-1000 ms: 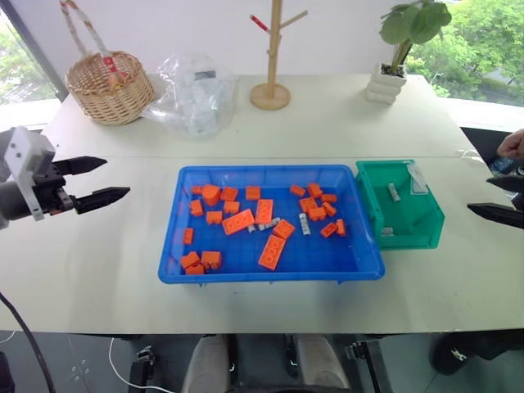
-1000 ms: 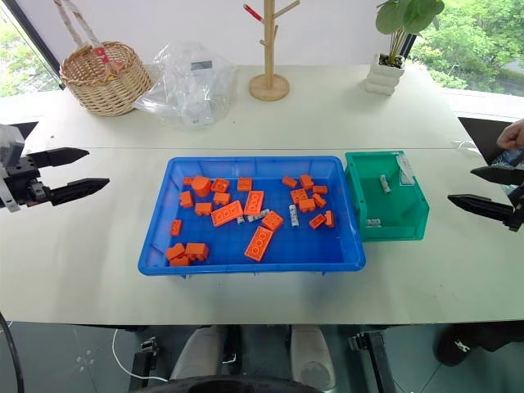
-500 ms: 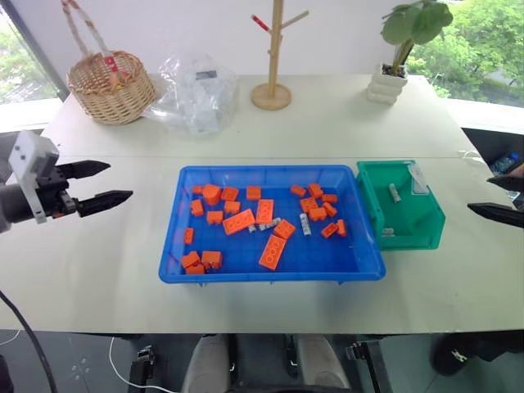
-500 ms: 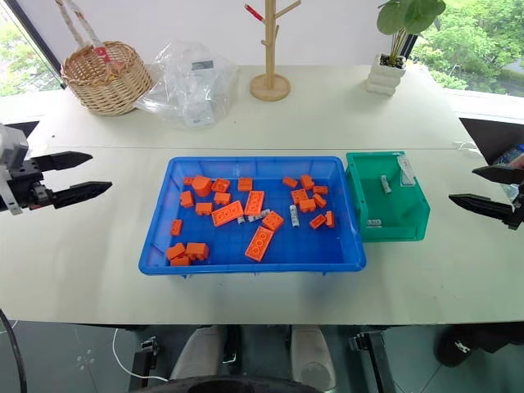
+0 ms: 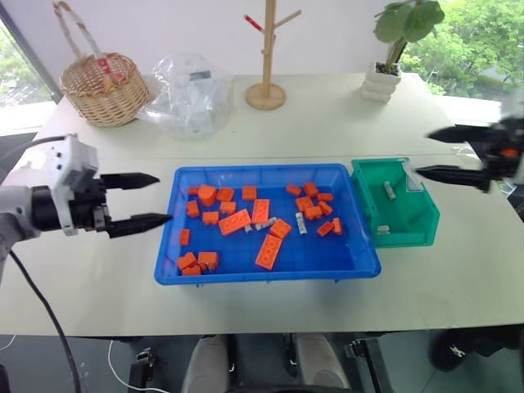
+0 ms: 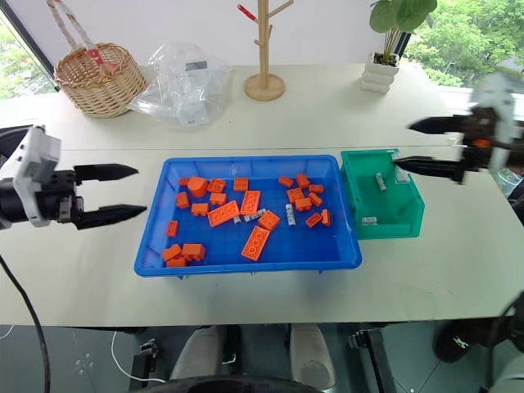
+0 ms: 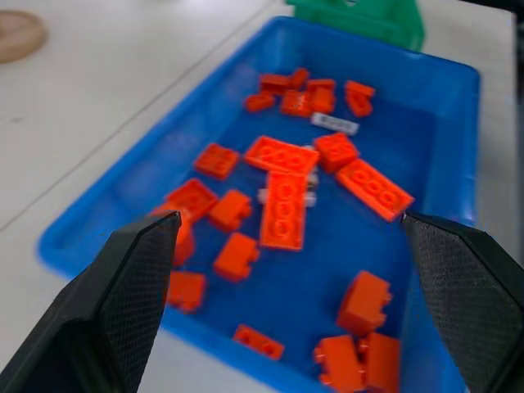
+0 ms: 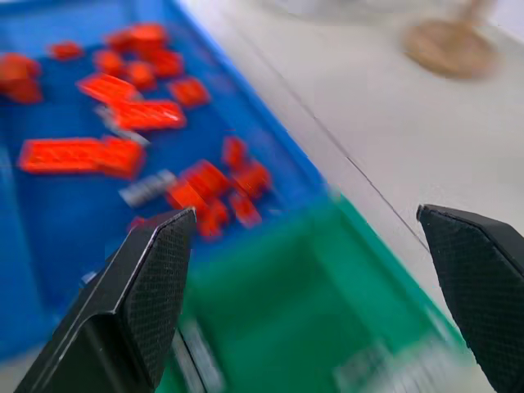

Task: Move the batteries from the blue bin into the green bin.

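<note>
While both pincers (image 5: pixel 155 199) (image 6: pixel 403 145) gape empty, orange bricks (image 5: pixel 269 251) crowd batteries (image 5: pixel 302 223) in blue bin (image 5: pixel 270 273).

We see a bright blue bin (image 5: pixel 366 264) scattered with orange toy bricks (image 5: pixel 271 251), and among them a few silver-grey batteries (image 5: pixel 301 223). Beside it sits a teal-green bin (image 5: pixel 424 230) with two more silver-grey batteries in it and a white label at its far corner. The table (image 5: pixel 327 123) is a pale cream. Both the left gripper (image 5: pixel 153 197) and the right gripper (image 6: pixel 405 145) have black fingers, textured with a fine grid on their inner faces; the left wrist housing is white. At the back we find a tan wicker basket (image 5: pixel 106 89) with a red tag, a clear crinkled plastic bag (image 5: pixel 189 92), a light wooden stand (image 5: pixel 267 57) with one red-tipped peg, and a green-leaved plant in a white pot (image 5: pixel 379 84).
</note>
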`<state>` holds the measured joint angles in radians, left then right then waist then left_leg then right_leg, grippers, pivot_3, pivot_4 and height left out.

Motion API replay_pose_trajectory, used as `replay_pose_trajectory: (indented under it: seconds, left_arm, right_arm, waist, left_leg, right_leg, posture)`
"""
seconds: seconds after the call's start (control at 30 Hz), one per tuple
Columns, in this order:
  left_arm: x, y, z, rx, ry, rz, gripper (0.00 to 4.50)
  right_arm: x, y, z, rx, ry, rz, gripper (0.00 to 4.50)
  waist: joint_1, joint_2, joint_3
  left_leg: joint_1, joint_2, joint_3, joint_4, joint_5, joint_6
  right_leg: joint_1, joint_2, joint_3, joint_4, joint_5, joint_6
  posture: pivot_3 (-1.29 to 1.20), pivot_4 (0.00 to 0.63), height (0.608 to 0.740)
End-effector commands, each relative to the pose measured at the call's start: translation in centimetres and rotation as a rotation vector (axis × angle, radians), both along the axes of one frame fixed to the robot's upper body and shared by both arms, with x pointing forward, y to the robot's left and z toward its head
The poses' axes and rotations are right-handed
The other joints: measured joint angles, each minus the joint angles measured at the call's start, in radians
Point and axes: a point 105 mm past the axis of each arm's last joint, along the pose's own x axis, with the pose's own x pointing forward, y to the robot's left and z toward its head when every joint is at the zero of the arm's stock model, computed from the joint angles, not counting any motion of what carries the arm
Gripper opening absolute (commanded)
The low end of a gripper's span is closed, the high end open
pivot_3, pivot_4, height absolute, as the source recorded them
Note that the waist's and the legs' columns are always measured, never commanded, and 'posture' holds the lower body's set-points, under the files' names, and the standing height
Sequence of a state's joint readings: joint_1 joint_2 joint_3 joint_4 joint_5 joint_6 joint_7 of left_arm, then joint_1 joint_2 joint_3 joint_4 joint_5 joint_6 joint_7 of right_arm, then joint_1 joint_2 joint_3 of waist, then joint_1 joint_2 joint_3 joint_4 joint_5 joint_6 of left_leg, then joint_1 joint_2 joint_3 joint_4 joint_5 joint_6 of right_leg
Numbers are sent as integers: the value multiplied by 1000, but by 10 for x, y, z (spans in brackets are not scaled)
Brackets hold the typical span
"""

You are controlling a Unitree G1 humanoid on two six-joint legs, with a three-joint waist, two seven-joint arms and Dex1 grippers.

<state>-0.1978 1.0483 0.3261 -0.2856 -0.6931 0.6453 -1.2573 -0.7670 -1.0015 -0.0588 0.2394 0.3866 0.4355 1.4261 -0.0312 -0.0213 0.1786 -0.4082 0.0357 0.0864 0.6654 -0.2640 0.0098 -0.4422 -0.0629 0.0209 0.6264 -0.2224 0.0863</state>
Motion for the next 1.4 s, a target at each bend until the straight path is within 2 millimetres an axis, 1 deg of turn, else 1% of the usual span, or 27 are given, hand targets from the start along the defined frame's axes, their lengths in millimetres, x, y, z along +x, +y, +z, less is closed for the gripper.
replay_pose_trajectory:
  seconds: [0.03, 0.13, 0.2, 0.3, 0.37, 0.43, 0.53, 0.6, 0.67, 0.87, 1.03, 1.13, 1.17, 1.2, 1.3, 1.4]
  left_arm:
    - [-6, -8, -2, 58, -22, -74, 4500]
    - [-7, -11, -6, 75, -20, -99, 4500]
    - [-7, -13, -7, 76, -18, -114, 4500]
    - [-8, -17, -7, 72, -18, -129, 4500]
    - [-8, -19, -8, 70, -19, -132, 4500]
    - [-8, -20, -8, 66, -22, -132, 4500]
    - [-7, -22, -9, 51, -29, -124, 4500]
    - [-7, -23, -10, 50, -32, -120, 4500]
    - [-7, -24, -11, 50, -36, -118, 4500]
    - [-5, -25, -8, 37, -65, -97, 4500]
    - [-5, -25, -8, 35, -72, -89, 4500]
    - [-4, -25, -8, 36, -76, -86, 4500]
    - [-4, -25, -8, 36, -78, -86, 4500]
    - [-4, -25, -7, 36, -81, -85, 4500]
    - [-2, -26, -5, 36, -90, -86, 4500]
    - [1, -25, -5, 39, -94, -85, 4500]
  right_arm:
    - [-1, 67, 4, -53, -37, 178, 4448]
    - [-2, 119, -5, -81, -24, 296, 4448]
    - [-4, 144, -14, -119, -17, 359, 4448]
    - [-4, 184, -37, -191, -5, 441, 4448]
    - [-7, 208, -49, -209, 15, 491, 4448]
    - [-10, 221, -59, -235, 32, 534, 4448]
    - [-8, 234, -78, -297, 38, 559, 4448]
    - [-3, 242, -91, -325, 45, 555, 4448]
    - [2, 246, -100, -347, 51, 552, 4448]
    - [23, 239, -117, -427, 36, 509, 4448]
    - [29, 236, -122, -436, 58, 502, 4448]
    - [28, 237, -120, -423, 63, 511, 3647]
    - [28, 237, -120, -420, 62, 512, 3108]
    - [28, 238, -120, -419, 59, 510, 2693]
    - [28, 237, -118, -418, 51, 511, 1209]
    - [23, 243, -109, -381, 58, 530, 1209]
  waist:
    - [0, 0, 0]
    - [3, 0, 0]
    - [10, 0, 0]
    - [16, -1, 0]
    - [15, -1, 0]
    - [17, -1, 0]
    - [17, -1, 0]
    - [13, -1, 0]
    - [11, -1, 0]
    - [11, -1, 0]
    - [10, -1, 0]
    - [10, -1, 0]
    - [10, -1, 0]
    - [10, -1, 0]
    - [10, -1, 0]
    - [10, -1, 0]
  left_leg:
    - [-1, 0, 0, 0, 0, 0]
    - [-1, 0, -1, 0, 0, 0]
    - [-1, -1, -1, 0, 0, 0]
    - [-2, -1, 0, 1, 0, 0]
    - [-2, -1, 1, 2, 0, 0]
    - [-2, -1, 1, 2, 1, -1]
    - [-2, -2, 0, 2, 1, -1]
    - [-2, -2, 1, 2, 1, -1]
    - [-2, -2, 0, 2, 1, -1]
    - [-2, -2, 0, 2, 1, -2]
    - [-2, -2, 0, 1, 1, -2]
    - [-2, -1, -1, 1, 1, -2]
    - [-2, -1, -1, 1, 2, -2]
    - [-2, -1, -1, 1, 2, -2]
    - [-2, -1, -1, 1, 2, -2]
    - [-2, -1, -1, 1, 2, -2]
  right_leg:
    - [-1, 0, 0, 2, 0, 0]
    - [-2, 0, -1, 4, 0, 0]
    - [-2, 0, -1, 4, 0, 0]
    - [-2, 0, -2, 4, 0, 0]
    - [-1, 0, -2, 4, 0, -1]
    - [-1, 0, -2, 4, 0, 0]
    - [-1, 0, -2, 4, 0, 0]
    - [-1, 0, -2, 4, 0, 0]
    - [-1, 0, -2, 5, 0, 0]
    - [-1, 1, -3, 5, 0, 0]
    - [-1, 1, -3, 5, 0, 0]
    - [-1, 1, -3, 5, 0, 0]
    - [-1, 1, -3, 5, 0, 0]
    - [-1, 1, -3, 5, 0, 0]
    - [-1, 1, -3, 5, 0, 0]
    - [-1, 1, -3, 5, 0, 0]
  posture:
    - [0, 150, 736]
    - [0, 150, 736]
    - [0, 150, 736]
    - [0, 150, 736]
    - [0, 150, 736]
    - [0, 150, 736]
    - [0, 150, 736]
    - [0, 150, 736]
    - [0, 150, 736]
    - [0, 150, 736]
    - [0, 150, 736]
    - [0, 150, 736]
    - [0, 150, 736]
    - [0, 150, 736]
    - [0, 150, 736]
    - [0, 150, 736]
